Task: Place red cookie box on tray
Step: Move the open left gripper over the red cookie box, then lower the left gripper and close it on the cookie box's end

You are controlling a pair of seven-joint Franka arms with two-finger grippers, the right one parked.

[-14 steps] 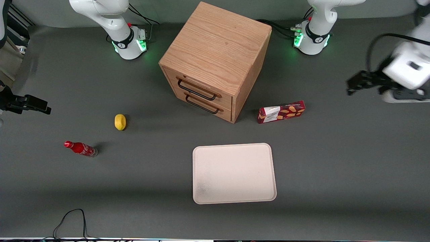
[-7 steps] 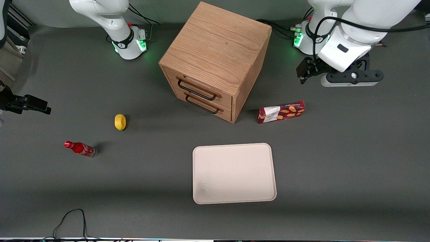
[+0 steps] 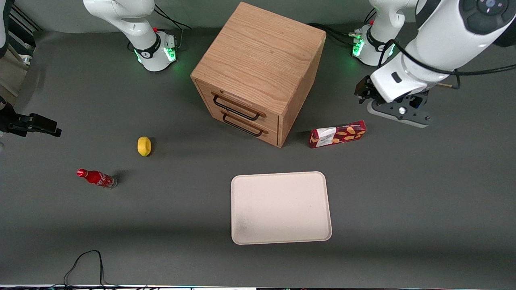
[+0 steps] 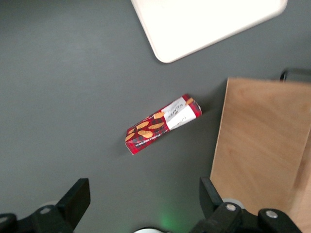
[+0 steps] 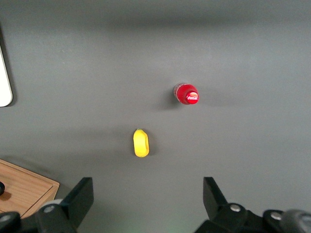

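— Box (image 3: 338, 134) first. Where is it?

— It lies flat on the gray table (image 3: 403, 201), a bit above the middle of the front frame. It is just beside the wood cabinet (image 3: 258, 60), toward the working arm's end. Its white end points at the cabinet.

— Is it on the tray (image 3: 281, 207)?

— No. The tray sits in the lower middle of the frame, nearer to the camera than the box. Gray table shows between them. Nothing is on the tray.

— Where is the gripper (image 3: 363, 90)?

— Up in the air, in the upper part of the frame. It is farther from the camera than the box and more toward the working arm's end. It does not touch the box.

— Are its jaws closed?

— No, they are spread wide. The wrist view shows the two black fingers (image 4: 75, 199) far apart with nothing in them. That view also shows the box (image 4: 163, 124) on the table, one corner of the tray (image 4: 204, 19), and the cabinet (image 4: 257, 145).

— What else is there?

— A yellow lemon (image 3: 144, 146) and a small red bottle (image 3: 96, 177). They are toward the parked arm's end of the table. The bottle is nearer to the camera than the lemon.
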